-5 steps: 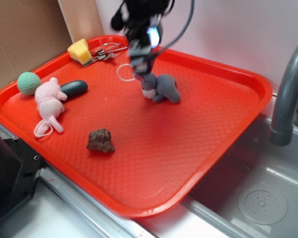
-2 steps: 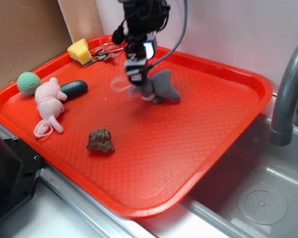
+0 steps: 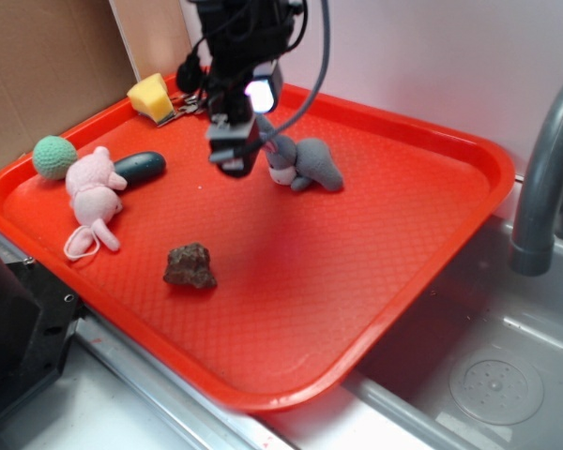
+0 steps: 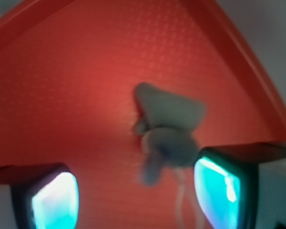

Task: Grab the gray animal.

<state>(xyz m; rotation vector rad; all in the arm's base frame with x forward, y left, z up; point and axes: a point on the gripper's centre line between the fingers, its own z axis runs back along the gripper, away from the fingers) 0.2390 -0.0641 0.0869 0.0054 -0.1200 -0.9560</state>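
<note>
Claw hangs wide open, holding nothing; the gray animal lies just right of it on the tray.

A pale pinkish wall rises behind the scene, with a brown cardboard panel leaning at the left. A stainless steel sink fills the lower right, its round drain visible, and a gray faucet curves up at the right edge. The light is soft and even
</note>
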